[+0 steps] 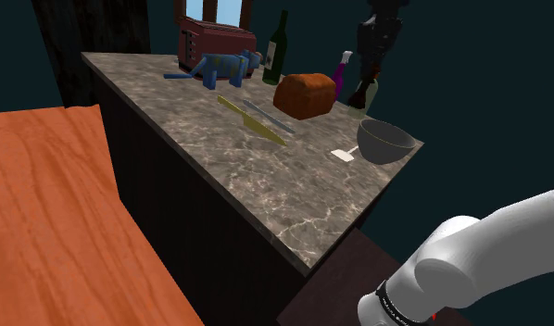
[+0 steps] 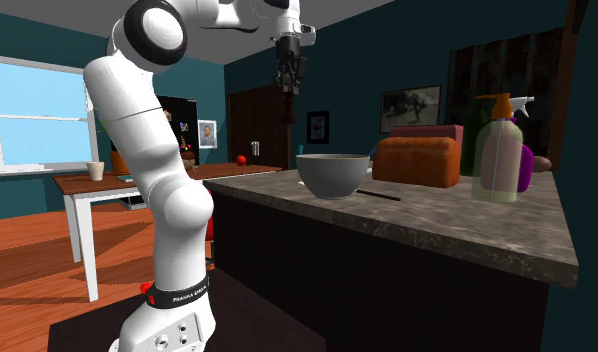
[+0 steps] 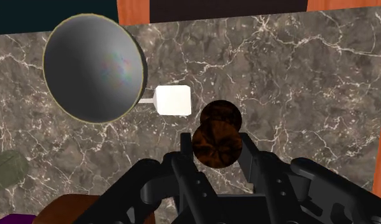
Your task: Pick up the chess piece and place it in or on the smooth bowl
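Note:
My black gripper [image 3: 216, 153] is shut on a dark brown, round-topped chess piece [image 3: 216, 141], clasped between both fingers. In the second exterior view the gripper [image 2: 290, 78] hangs high above the marbled counter [image 2: 437, 215], a little to that view's left of the smooth grey bowl [image 2: 333, 174]. Seen from the wrist, the bowl [image 3: 93, 69] stands empty, off to one side of the held piece. A small white flat piece [image 3: 173, 100] lies on the counter between bowl and gripper. From the shoulder, the bowl [image 1: 386, 141] sits near the counter's right corner.
A brown loaf [image 1: 305, 94], a green bottle [image 1: 276, 51], a blue toy [image 1: 220, 67] and a yellow-green flat tool [image 1: 252, 119] lie further along the counter [image 1: 266, 185]. A soap dispenser [image 2: 499, 150] stands beside the loaf. Orange wooden floor [image 1: 53, 213] lies below the counter's edge.

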Motion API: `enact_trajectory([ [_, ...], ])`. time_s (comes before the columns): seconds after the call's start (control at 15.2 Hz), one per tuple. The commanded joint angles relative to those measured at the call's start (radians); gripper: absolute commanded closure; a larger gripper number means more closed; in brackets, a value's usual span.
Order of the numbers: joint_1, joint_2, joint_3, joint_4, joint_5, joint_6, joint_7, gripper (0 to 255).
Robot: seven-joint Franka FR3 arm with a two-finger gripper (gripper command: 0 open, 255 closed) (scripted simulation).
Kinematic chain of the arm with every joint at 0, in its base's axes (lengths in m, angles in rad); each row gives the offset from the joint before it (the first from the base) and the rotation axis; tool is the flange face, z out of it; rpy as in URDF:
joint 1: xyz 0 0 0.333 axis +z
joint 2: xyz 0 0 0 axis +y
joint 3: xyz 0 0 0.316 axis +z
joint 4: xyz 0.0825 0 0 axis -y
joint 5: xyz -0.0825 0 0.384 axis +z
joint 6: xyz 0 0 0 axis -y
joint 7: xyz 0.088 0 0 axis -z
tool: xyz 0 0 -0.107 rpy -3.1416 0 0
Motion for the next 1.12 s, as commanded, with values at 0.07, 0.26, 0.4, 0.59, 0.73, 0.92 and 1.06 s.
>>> enact_trajectory([
  [0.07,-0.019,-0.027,-0.061,-0.02,-0.031,0.007,-0.091,255],
  [0.26,-0.038,-0.042,-0.119,-0.028,-0.062,0.016,-0.176,255],
  [0.4,-0.05,-0.046,-0.158,-0.028,-0.083,0.022,-0.232,255],
  [0.59,-0.068,-0.044,-0.216,-0.019,-0.114,0.034,-0.315,255],
  [0.73,-0.08,-0.037,-0.256,-0.007,-0.133,0.042,-0.371,255],
  [0.92,-0.1,-0.016,-0.321,0.023,-0.16,0.057,-0.462,255],
  [1.06,-0.099,-0.037,-0.321,-0.027,-0.159,0.085,-0.452,255],
])
